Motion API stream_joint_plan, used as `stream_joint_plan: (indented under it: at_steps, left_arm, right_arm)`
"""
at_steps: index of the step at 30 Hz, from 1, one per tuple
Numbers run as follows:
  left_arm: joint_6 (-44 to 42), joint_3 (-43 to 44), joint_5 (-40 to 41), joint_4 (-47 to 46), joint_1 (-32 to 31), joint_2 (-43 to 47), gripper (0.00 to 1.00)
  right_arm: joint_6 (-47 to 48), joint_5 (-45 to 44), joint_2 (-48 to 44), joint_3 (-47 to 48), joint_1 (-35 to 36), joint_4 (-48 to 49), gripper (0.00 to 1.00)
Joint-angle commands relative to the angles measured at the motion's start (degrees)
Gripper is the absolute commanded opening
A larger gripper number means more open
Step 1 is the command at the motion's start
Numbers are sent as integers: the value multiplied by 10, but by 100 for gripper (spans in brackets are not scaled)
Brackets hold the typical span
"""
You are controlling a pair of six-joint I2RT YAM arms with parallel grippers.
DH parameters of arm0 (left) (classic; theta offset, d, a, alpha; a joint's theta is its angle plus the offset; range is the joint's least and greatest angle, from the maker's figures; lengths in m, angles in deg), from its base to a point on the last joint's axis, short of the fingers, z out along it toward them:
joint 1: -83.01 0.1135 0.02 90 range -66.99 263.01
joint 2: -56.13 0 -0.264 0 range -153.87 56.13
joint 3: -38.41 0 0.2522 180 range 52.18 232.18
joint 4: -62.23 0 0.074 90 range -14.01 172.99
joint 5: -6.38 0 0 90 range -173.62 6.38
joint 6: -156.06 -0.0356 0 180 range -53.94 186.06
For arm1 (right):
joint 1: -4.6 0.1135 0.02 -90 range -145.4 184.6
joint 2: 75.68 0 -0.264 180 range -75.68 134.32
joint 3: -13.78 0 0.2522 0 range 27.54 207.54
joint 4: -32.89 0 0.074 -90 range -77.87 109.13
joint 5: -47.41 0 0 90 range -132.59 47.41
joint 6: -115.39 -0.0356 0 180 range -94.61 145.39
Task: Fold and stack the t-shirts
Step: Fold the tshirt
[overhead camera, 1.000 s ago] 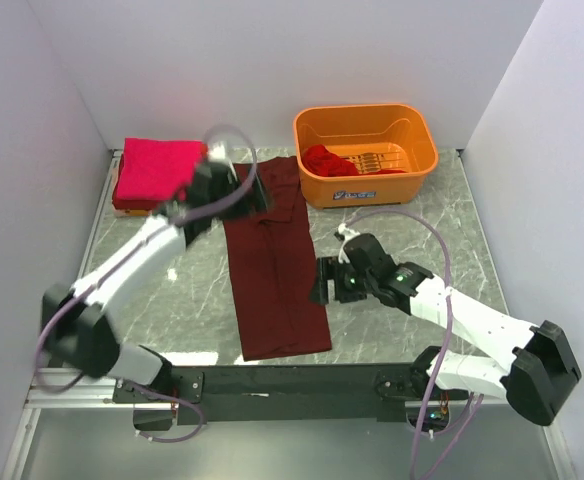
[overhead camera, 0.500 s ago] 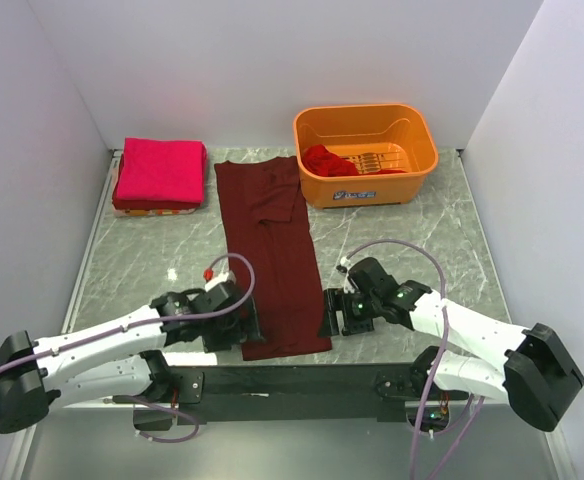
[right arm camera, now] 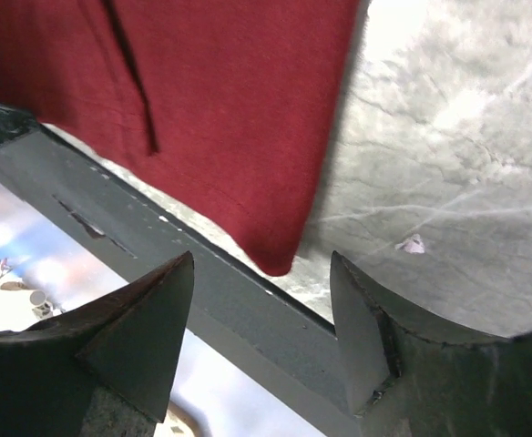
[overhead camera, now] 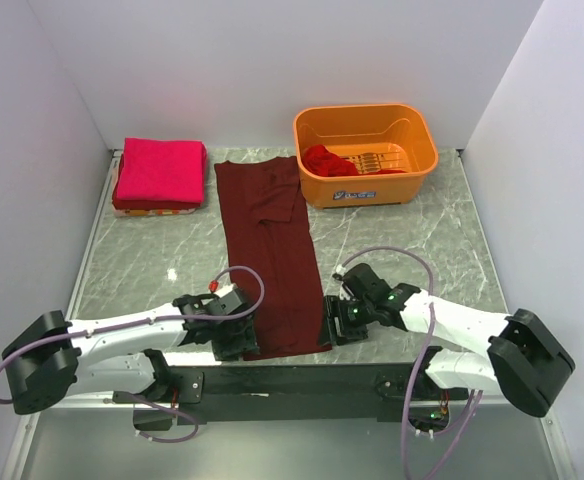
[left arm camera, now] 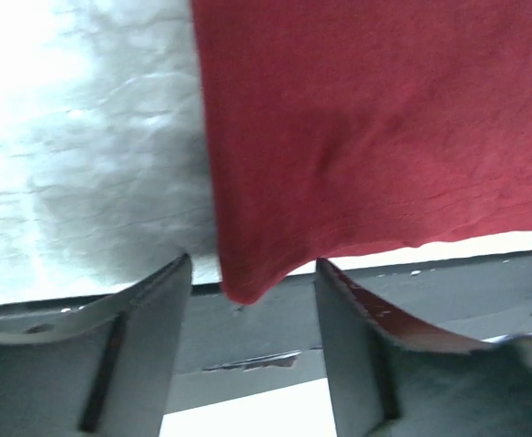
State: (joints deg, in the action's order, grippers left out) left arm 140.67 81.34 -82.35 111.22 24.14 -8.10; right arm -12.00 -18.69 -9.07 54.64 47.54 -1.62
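A dark maroon t-shirt (overhead camera: pixel 272 250) lies as a long narrow strip down the middle of the marble table. Its near end hangs at the front edge. My left gripper (overhead camera: pixel 242 338) is at the strip's near left corner, and in the left wrist view that corner (left arm camera: pixel 243 287) sits between the open fingers (left arm camera: pixel 148 346) without touching them. My right gripper (overhead camera: pixel 330 325) is at the near right corner (right arm camera: pixel 280 259), also open around it. A bright pink-red t-shirt (overhead camera: pixel 160 172) lies folded at the back left. A brighter red t-shirt (overhead camera: pixel 327 160) is bunched in the basket.
An orange plastic basket (overhead camera: pixel 412 150) stands at the back right, touching the maroon shirt's far end. A dark rail (overhead camera: pixel 292 380) runs along the table's front edge just under both grippers. White walls close in the left, back and right sides.
My left arm has swung from the back by the pink stack down to the maroon shirt's near left corner. The right gripper has slid nearer to the right corner. Both jaws have narrowed.
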Motion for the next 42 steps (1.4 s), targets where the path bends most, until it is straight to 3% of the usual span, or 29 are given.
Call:
stream_joint_plan:
  at_steps: [1, 8, 12, 13, 17, 27, 33, 42]
  left_arm:
    - [-7, -15, 21, -44, -3, -33, 60]
    - [-17, -10, 14, -42, -2, -49, 24]
    - [-10, -3, 9, -38, -4, -54, 1]
    - [-8, 0, 7, -37, -3, -55, 1]
    - [9, -9, -4, -43, -4, -37, 1]
    - [70, -34, -18, 12, -48, 84, 1]
    - [48, 52, 50, 39, -42, 80, 1]
    - [-34, 106, 131, -8, 100, 64, 1]
  right_arm:
    - [-16, -6, 10, -9, 7, 26, 68]
    - [-30, -24, 49, -15, 16, 57, 60]
    - [-47, -19, 67, -20, 25, 73, 49]
    - [-50, -21, 67, -21, 29, 71, 46]
    - [-65, -50, 60, -26, 47, 59, 0]
    - [-97, -52, -37, -40, 87, 31, 0]
    - [-68, -164, -74, 56, 85, -22, 0]
    - [-38, -274, -14, 158, 39, 72, 0]
